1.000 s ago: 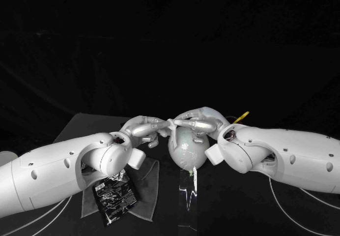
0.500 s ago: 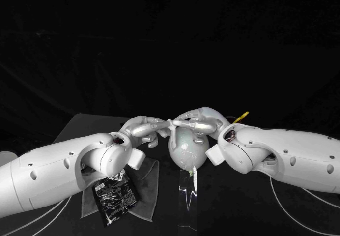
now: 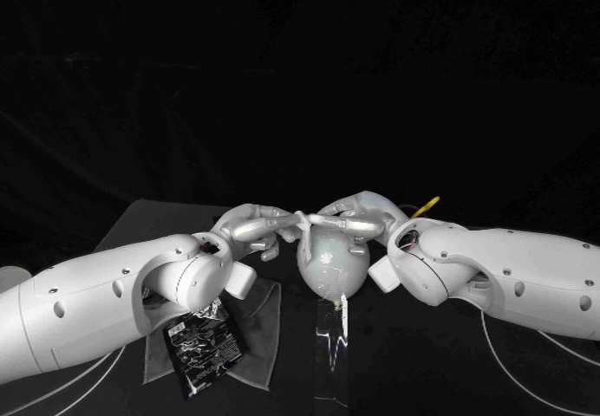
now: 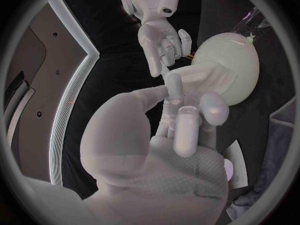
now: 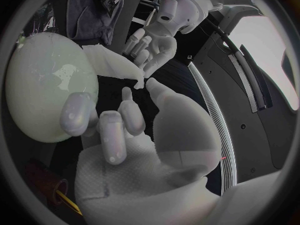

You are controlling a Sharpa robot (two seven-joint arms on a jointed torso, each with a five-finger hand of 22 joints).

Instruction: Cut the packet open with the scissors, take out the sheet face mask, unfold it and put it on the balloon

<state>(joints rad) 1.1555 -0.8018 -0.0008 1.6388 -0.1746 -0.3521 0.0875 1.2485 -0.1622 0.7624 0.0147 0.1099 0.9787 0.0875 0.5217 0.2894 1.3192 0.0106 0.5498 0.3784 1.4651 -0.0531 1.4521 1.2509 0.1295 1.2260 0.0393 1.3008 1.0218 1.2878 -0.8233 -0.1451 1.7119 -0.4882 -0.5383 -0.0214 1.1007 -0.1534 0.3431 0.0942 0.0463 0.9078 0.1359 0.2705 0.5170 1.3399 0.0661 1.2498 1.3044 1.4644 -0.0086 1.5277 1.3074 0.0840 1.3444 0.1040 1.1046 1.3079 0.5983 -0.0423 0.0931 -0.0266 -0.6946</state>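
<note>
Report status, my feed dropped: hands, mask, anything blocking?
Left hand pinches sheet mask edge; right hand on balloon, grip unclear. Sheet mask partly draped over balloon. Packet lies aside; nothing blocking.

Glossy white arms, dark round holes; silver robot hands, mesh-textured palms.

The left hand and right hand reach in from either side, their fingers meeting over the top of a pale balloon, while a black packet lies on a grey cloth on the table beneath the left arm and a yellow scissors handle shows just behind the right hand.
</note>
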